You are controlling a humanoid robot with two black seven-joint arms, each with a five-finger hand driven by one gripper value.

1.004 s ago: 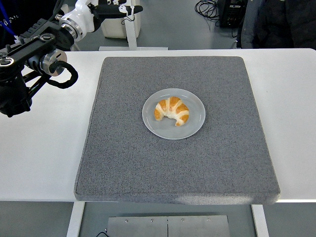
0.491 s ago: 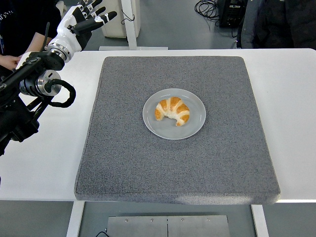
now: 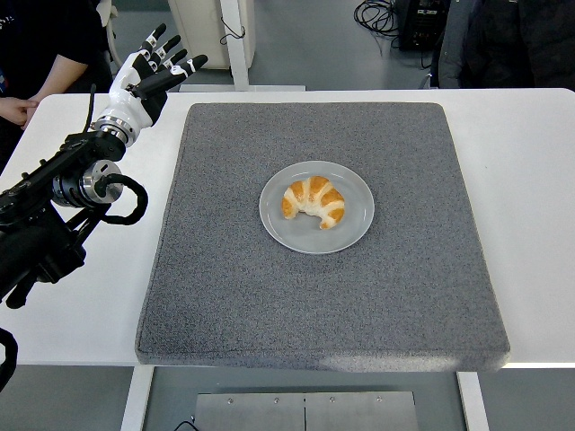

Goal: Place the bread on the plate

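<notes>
Curved, striped croissant [image 3: 313, 201] on round plate [image 3: 358, 229]

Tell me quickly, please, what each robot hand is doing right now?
Left robot hand: open, fingers spread, holding nothing, over the table's far-left corner.
Right robot hand: not in view.

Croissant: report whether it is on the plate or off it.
On the plate. The croissant lies wholly inside the rim of the grey plate on the grey mat; the left hand, fingers spread, holds nothing.
</notes>
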